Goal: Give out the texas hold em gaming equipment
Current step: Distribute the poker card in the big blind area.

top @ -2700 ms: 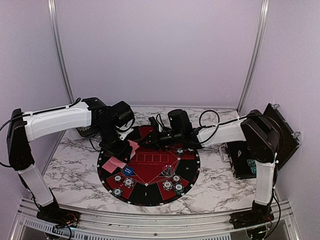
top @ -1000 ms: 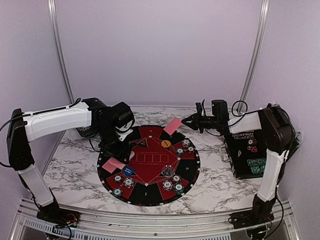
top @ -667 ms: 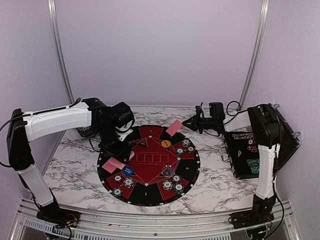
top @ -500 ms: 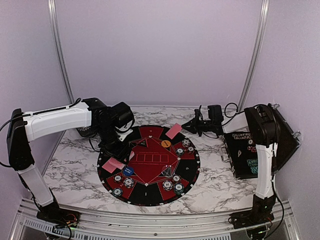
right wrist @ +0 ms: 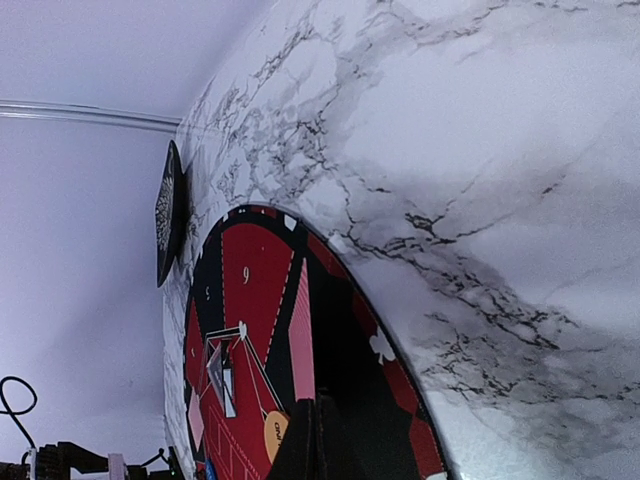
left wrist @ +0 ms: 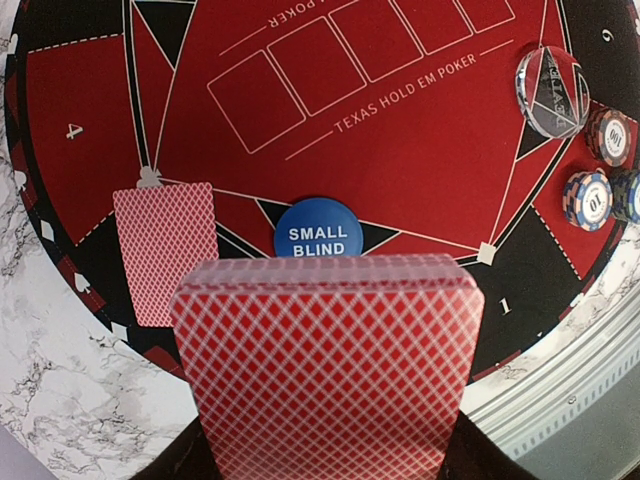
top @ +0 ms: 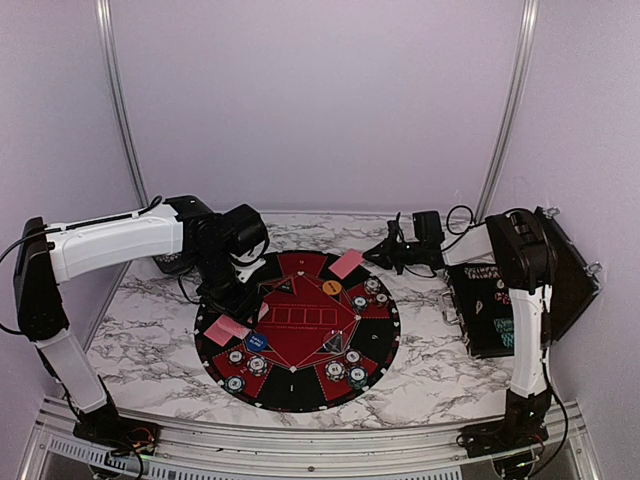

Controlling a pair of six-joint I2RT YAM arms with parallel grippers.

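My left gripper hangs over the left part of the mat, shut on a deck of red-backed playing cards. Below it, one card lies face down beside the blue round marker. My right gripper is low at the mat's far right edge, shut on the near end of another red-backed card, which is tilted just above the mat. The orange disc sits just beside that card. Small groups of striped poker chips rest on the mat.
The round black-and-red mat covers the middle of the marble table. An open black case holding more chips stands at the right, behind my right arm. A clear triangular-marked token lies on the mat. A dark round object stands at the back left.
My right gripper drew a card from the deck, carried it to the far right and has been lowering it towards the mat over the last second. The left arm has stayed still.
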